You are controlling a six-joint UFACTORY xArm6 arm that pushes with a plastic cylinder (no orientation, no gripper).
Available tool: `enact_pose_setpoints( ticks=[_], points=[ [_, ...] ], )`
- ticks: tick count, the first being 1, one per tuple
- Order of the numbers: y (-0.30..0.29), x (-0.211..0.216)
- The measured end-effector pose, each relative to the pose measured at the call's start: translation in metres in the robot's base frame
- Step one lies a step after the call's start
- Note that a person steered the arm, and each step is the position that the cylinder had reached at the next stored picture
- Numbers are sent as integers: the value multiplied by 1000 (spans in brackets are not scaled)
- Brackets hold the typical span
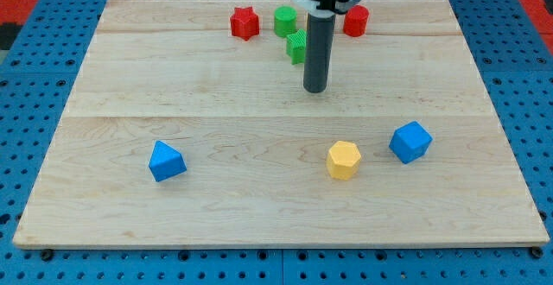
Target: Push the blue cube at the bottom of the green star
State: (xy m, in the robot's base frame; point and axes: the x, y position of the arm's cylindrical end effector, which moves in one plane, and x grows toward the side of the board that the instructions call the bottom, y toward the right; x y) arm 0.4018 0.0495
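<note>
The blue cube (409, 142) lies at the view's right, below the middle of the wooden board (130, 69). The green star (295, 47) lies near the view's top, its right side hidden behind my dark rod. My tip (315, 90) rests on the board just below and right of the green star, well above and left of the blue cube. It touches neither block that I can see.
A red star (244, 22), a green cylinder (285, 19) and a red cylinder (356, 21) line the view's top. A yellow hexagonal block (344, 159) sits left of the blue cube. A blue wedge-like block (166, 161) lies at the lower left.
</note>
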Motion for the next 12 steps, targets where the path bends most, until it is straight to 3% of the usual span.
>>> enact_pose_setpoints(
  ticks=[2, 6, 7, 9, 12],
  points=[
    [37, 11],
    [211, 90],
    [210, 115],
    [150, 69],
    [84, 101]
  ],
)
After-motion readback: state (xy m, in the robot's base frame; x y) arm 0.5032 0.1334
